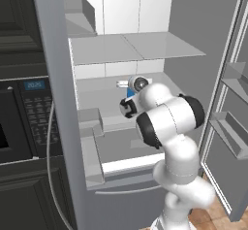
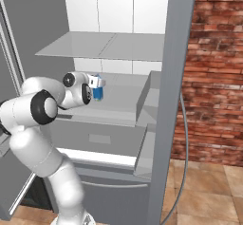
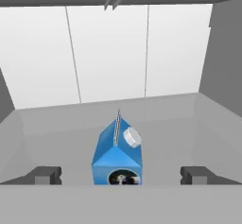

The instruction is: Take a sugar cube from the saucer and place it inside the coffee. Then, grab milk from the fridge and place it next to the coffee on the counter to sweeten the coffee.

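In the hand view, going left to right, the left dark fingertip [image 3: 47,175] stands clear of the small blue gable-topped milk carton with a white round cap [image 3: 116,154], the carton sits upright in the middle on the pale grey fridge shelf [image 3: 56,133], and the right dark fingertip stands equally clear on the far side. So the two-finger gripper [image 3: 120,176] is spread wide and holds nothing, with the carton squarely between its jaws but untouched.

The carton stands inside the tall grey fridge with a white interior [image 1: 121,15], on the middle shelf, near its front. In the right base view the white arm reaches in and the carton [image 2: 98,92] shows just past the hand.

It is likely light and fairly stiff, though its thin walls would dent under a hard squeeze, and its smooth sides could slip. The flat lower body, below the sloped gable and the cap, looks the best place to pinch, across two opposite faces.
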Tool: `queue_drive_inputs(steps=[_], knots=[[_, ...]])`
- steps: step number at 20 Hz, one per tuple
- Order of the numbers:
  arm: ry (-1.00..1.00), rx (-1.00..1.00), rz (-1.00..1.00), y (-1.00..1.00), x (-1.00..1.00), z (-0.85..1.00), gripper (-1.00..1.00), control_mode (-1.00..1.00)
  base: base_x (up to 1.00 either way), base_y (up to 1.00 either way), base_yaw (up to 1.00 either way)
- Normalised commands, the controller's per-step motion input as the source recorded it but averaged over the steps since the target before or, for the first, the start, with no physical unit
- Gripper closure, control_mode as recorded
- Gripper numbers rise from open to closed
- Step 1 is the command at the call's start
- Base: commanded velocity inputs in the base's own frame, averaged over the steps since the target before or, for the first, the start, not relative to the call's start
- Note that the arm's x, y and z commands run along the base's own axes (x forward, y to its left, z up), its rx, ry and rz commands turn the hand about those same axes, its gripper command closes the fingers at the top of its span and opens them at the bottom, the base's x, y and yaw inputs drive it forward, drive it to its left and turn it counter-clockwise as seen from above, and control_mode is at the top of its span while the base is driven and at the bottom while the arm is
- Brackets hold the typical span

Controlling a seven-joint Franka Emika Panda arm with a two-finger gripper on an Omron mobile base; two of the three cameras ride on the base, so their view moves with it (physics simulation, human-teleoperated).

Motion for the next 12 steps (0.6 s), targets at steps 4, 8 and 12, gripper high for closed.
queue_drive_inputs(steps=[4,8,12], knots=[[0.0,0.0,0.0,0.0,0.17,-0.26,-1.0,-1.0,0.0,0.0,0.0],[0.0,0.0,0.0,0.0,0.1,-0.23,-1.0,-1.0,0.0,0.0,0.0],[0.0,0.0,0.0,0.03,0.11,-0.18,-1.0,-1.0,0.0,0.0,0.0]])
